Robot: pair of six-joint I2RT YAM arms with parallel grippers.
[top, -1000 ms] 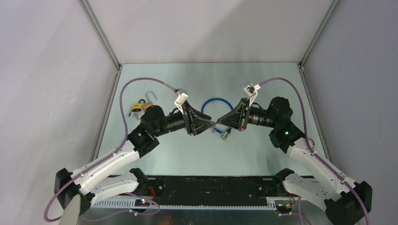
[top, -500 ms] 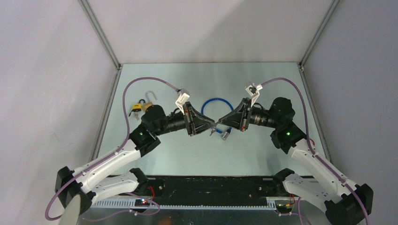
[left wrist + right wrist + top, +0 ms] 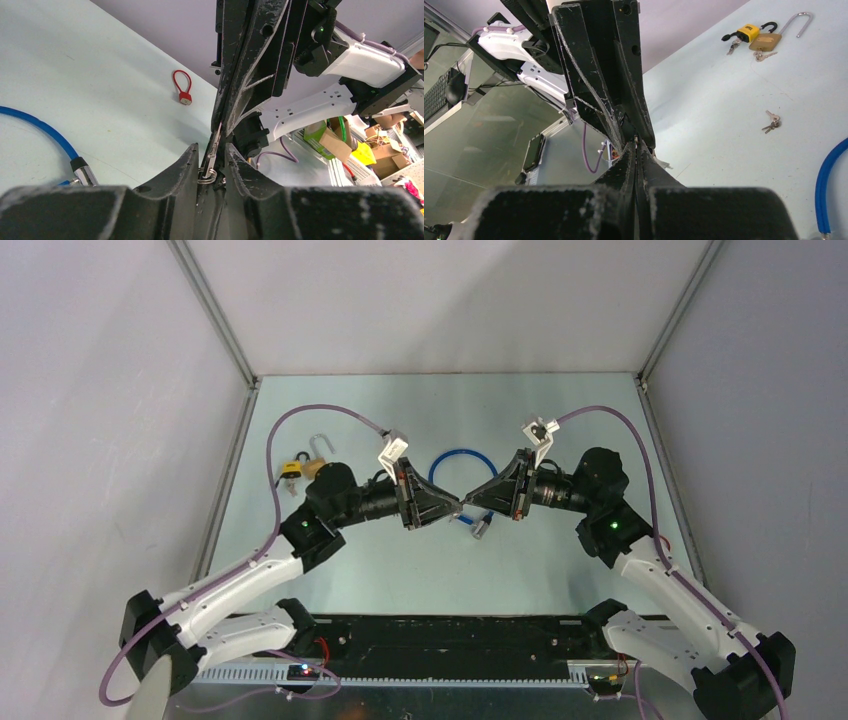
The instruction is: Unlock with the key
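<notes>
In the left wrist view, a thin silver key [image 3: 214,149] with a wire ring [image 3: 207,175] hangs edge-on in mid-air over the middle of the table. My right gripper [image 3: 466,504] comes in from the right and is shut on the key's upper end; its fingers [image 3: 635,142] are pressed flat together. My left gripper [image 3: 454,506] meets it tip to tip. Its fingers [image 3: 191,159] are drawn in around the ring end, the left one touching the ring. A brass padlock [image 3: 314,464] with its shackle swung open lies at the far left beside a yellow padlock [image 3: 292,468].
A blue cable lock [image 3: 462,458] loops on the table behind the grippers, its metal end [image 3: 480,528] just under them. A small red padlock [image 3: 183,95] lies farther right. A spare bunch of keys [image 3: 770,121] lies loose on the table. Grey walls enclose the table.
The left gripper's jaws have narrowed around the ring end of the key, and the left arm has crept slightly right. The right gripper has kept its hold and barely moved.
</notes>
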